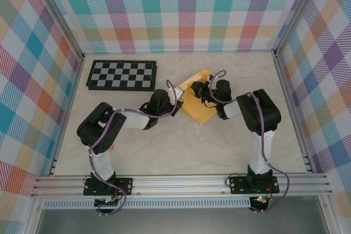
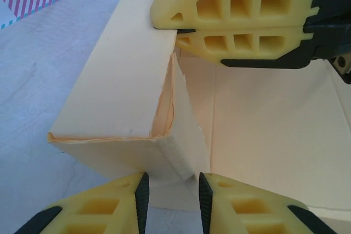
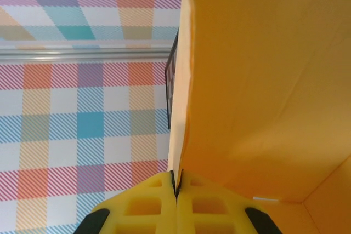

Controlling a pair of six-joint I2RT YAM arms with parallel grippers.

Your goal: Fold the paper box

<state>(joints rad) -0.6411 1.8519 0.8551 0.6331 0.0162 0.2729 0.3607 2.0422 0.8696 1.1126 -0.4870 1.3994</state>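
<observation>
The paper box [image 1: 200, 112] is yellow-orange card lying half folded in the middle of the table, between my two grippers. In the left wrist view one pale wall [image 2: 126, 80] stands up, with a folded corner flap at its near end. My left gripper [image 2: 173, 182] is part open at that corner, with a gap between its pads and the card not gripped. It comes at the box [image 1: 178, 98] from the left. My right gripper [image 3: 176, 182] is shut on the top edge of a raised wall [image 3: 258, 80], the thin card pinched between its pads. That right gripper [image 2: 181, 28] also shows from the left wrist.
A black-and-white checkerboard [image 1: 122, 75] lies at the back left, and its dark edge [image 3: 171, 80] shows behind the raised card. Plaid walls and metal rails enclose the table on three sides. Bare marble tabletop [image 1: 181, 152] lies between the box and the arm bases.
</observation>
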